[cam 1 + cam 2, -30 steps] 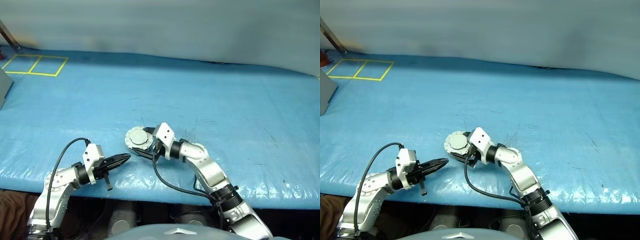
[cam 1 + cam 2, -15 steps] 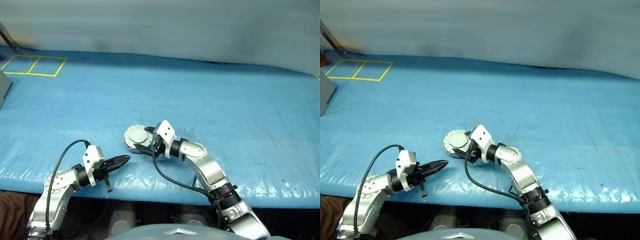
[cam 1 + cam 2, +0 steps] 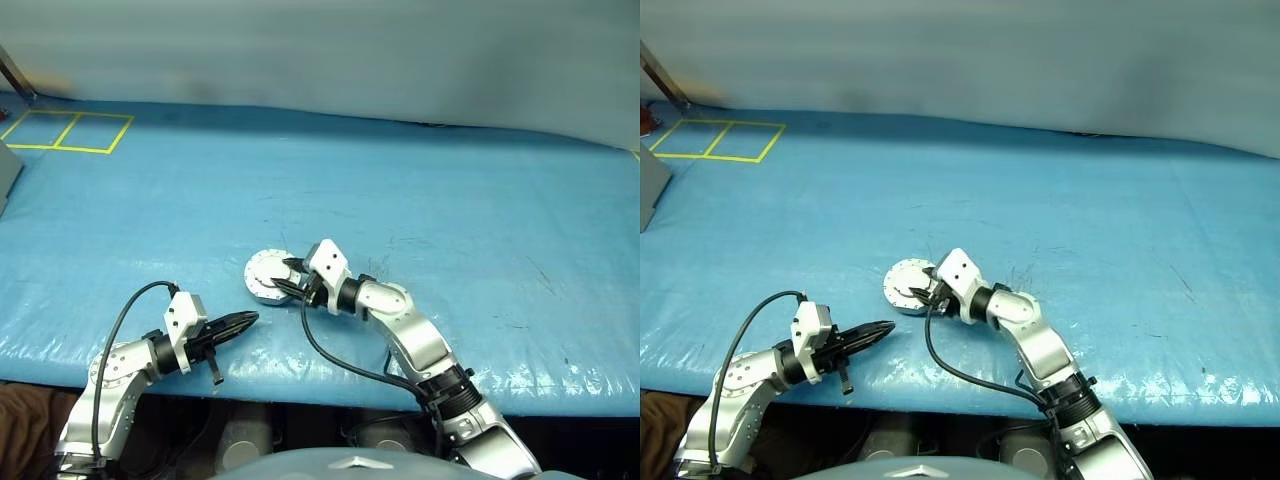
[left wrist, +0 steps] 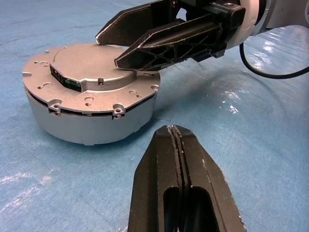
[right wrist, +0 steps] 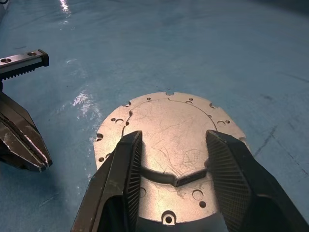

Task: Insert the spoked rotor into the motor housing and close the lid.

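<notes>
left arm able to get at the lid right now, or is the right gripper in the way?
Probably only its near edge. The lid sits closed on the motor housing, just ahead of the shut left gripper, but the right gripper hangs over the lid's top, fingers apart, blocking a grasp from above.

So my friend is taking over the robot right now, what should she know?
Left pincer: shut, empty, low over the blue table, pointing at the motor housing.
Right pincer: fingers apart, above the lid, not gripping it.
The lid lies plain side up on the housing, near the table's front edge. The spoked rotor can't be seen, presumably inside.
Done: lid on. Left: check that it sits flush, then back the right pincer away.
</notes>
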You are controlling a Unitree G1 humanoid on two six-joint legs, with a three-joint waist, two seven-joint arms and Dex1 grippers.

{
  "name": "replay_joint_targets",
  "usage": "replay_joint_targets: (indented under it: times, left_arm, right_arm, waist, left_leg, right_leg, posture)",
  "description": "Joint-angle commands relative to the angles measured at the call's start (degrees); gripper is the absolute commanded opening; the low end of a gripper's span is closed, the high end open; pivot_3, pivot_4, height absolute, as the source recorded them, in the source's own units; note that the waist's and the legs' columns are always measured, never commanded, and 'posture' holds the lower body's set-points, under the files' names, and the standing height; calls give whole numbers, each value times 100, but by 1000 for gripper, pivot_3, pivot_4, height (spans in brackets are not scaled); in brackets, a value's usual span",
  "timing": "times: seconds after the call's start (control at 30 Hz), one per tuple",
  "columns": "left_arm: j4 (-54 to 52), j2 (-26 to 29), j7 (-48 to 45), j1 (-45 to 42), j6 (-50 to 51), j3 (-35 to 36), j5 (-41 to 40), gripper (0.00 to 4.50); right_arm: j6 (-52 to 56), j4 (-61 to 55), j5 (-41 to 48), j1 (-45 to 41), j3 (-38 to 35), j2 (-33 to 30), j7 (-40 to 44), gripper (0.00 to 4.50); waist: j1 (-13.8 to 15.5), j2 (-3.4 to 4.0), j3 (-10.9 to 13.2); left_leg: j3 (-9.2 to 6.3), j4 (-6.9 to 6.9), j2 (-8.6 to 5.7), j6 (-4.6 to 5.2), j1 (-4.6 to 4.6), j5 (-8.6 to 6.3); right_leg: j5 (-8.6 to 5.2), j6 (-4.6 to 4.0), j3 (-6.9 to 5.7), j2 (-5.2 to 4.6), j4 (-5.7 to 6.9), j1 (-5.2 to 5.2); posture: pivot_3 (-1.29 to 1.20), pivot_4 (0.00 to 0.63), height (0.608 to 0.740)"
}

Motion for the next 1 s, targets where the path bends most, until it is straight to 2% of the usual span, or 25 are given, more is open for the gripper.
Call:
replay_joint_targets:
  times: [0.03, 0.3, 0.53, 1.0]
  left_arm:
    - [11, -6, -12, -11, -118, 25, -10, 0]
    - [81, 2, -22, -25, -141, 40, -17, 0]
    - [108, 14, -34, -34, -142, 41, -20, 0]
    - [113, 13, 7, 8, -176, 64, 9, 0]
  right_arm:
    - [-44, -227, -28, -84, 49, 29, -19, 2317]
    - [38, -304, 70, -111, 53, 24, 104, 2317]
    - [-185, -141, -128, -183, 118, 76, -61, 4481]
    - [-339, 350, -353, -312, 234, 195, -137, 4481]
  waist:
    - [1, 0, 0]
    - [1, 0, 0]
    - [0, 0, 0]
    - [-3, 2, 1]
  left_leg:
    - [0, 0, 0, 0, 0, 0]
    - [0, 0, 0, 1, -1, -1]
    - [0, -1, 0, 1, -1, -2]
    - [1, -3, -1, -1, -2, -2]
  right_leg:
    - [0, 0, 0, 0, 0, 0]
    - [0, 0, -2, -3, -1, -1]
    - [0, -1, -3, -4, -1, -2]
    - [-1, -2, -6, -7, -2, -3]
  posture:
    - [0, 150, 740]
    - [0, 150, 740]
    - [0, 150, 740]
    - [0, 150, 740]
